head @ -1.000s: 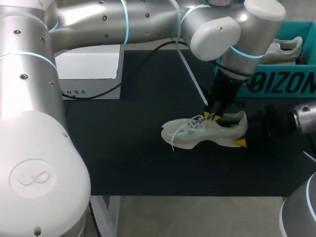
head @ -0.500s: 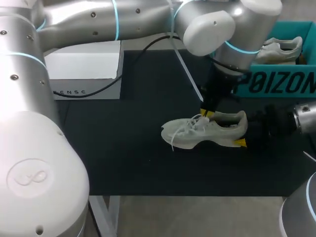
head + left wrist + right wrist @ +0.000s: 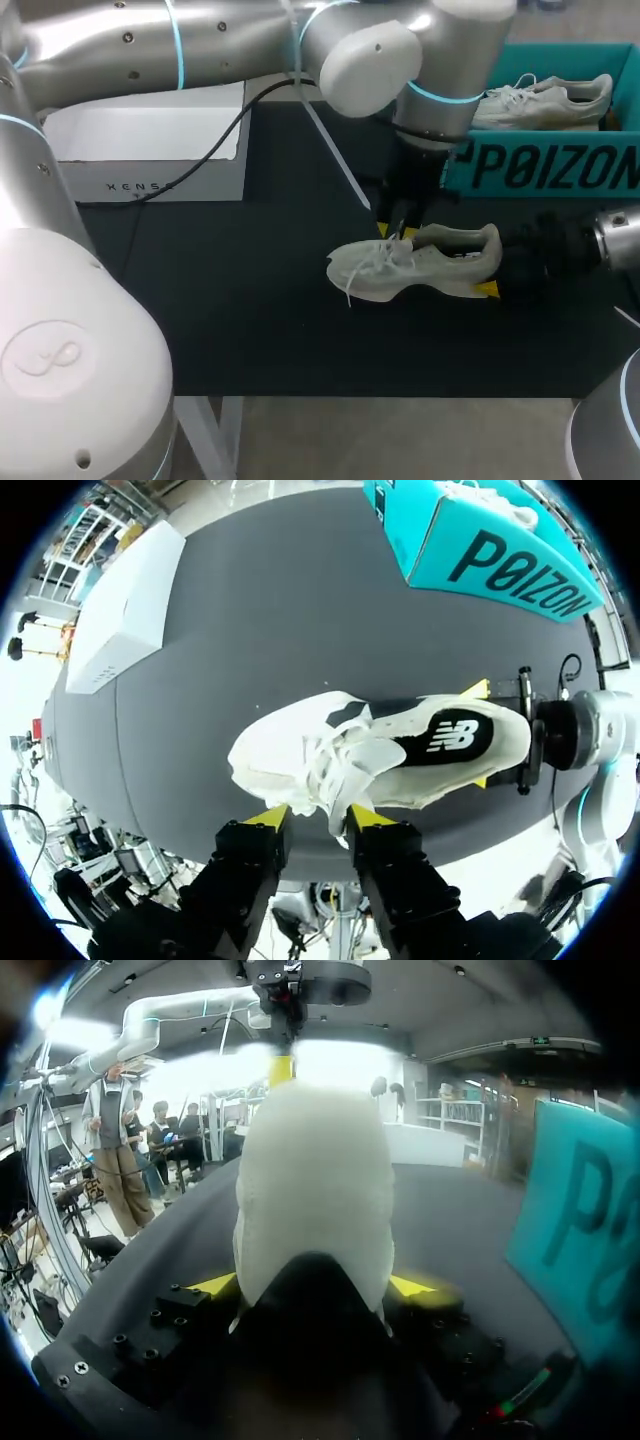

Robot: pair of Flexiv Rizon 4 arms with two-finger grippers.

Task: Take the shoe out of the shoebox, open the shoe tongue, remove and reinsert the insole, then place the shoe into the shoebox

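A pale grey-white shoe (image 3: 415, 265) lies on its sole on the black mat, toe to the left. My right gripper (image 3: 490, 262) clasps its heel from both sides; in the right wrist view the heel (image 3: 312, 1210) fills the gap between that gripper's (image 3: 318, 1285) yellow tips. My left gripper (image 3: 392, 228) hangs just above the laces with its fingers apart. In the left wrist view the laces and tongue (image 3: 335, 770) lie right ahead of its (image 3: 318, 818) tips, and the dark insole (image 3: 450, 738) shows inside the shoe. The teal shoebox (image 3: 545, 165) stands at the back right.
A second shoe (image 3: 545, 100) lies inside the teal shoebox (image 3: 490, 555). A white box (image 3: 160, 150) with a black cable across it sits at the back left. The black mat's front edge (image 3: 380, 395) runs close below the shoe.
My left gripper has lifted off the shoe's tongue, drifted left and back, and its fingers have parted. The shoe and the right gripper have stayed put.
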